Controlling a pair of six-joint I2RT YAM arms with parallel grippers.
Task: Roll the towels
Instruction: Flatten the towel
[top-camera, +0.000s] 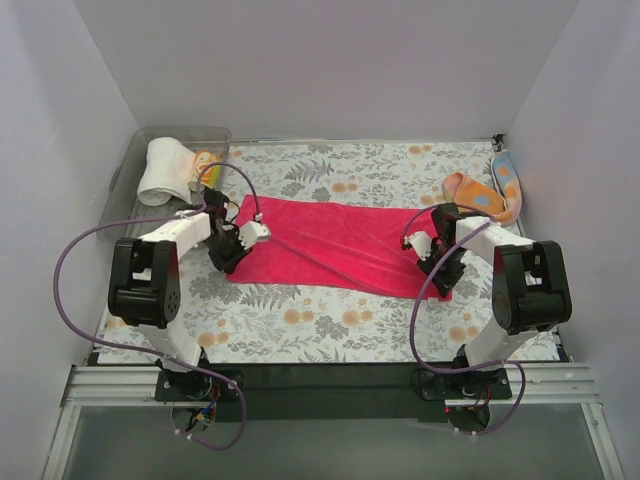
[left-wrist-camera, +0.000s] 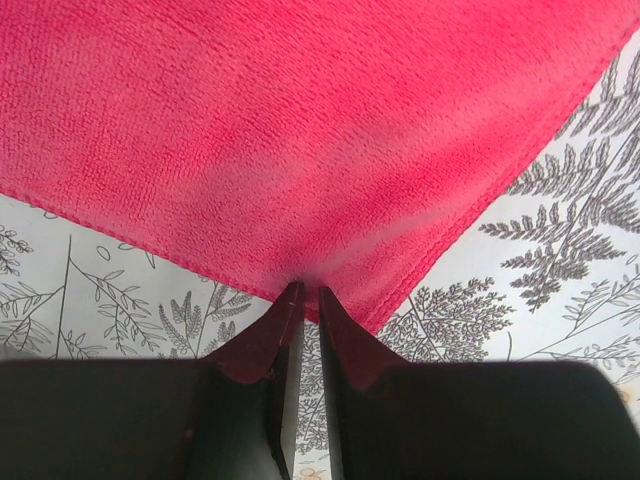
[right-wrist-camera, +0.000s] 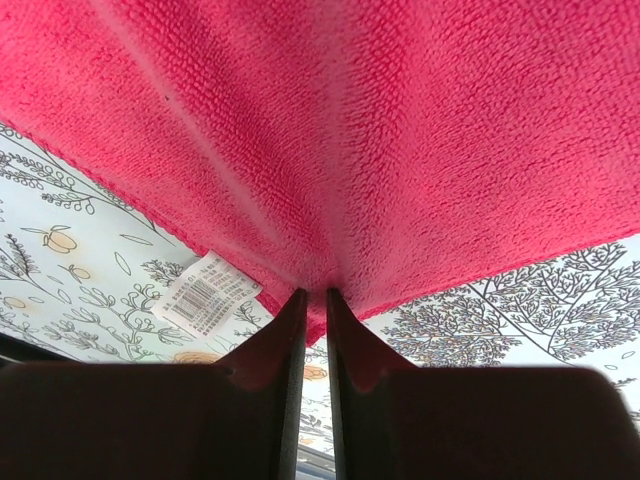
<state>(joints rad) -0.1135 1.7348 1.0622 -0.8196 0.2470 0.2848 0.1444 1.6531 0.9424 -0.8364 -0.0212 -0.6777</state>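
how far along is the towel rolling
Done: a white towel looks rolled inside the clear bin, with a yellow patterned towel beside it. In hand: the red towel lies flat and unrolled, its near corners pinched by the left end effector and right end effector. Left: rolling it, then the orange spotted towel, crumpled at the far right.

Desk (top-camera: 330, 330) under a grey-and-orange floral covering (top-camera: 300, 165).
A magenta-red towel (top-camera: 335, 245) lies spread mid-desk; an orange spotted towel (top-camera: 485, 195) sits crumpled far right, a clear bin (top-camera: 130, 170) far left.
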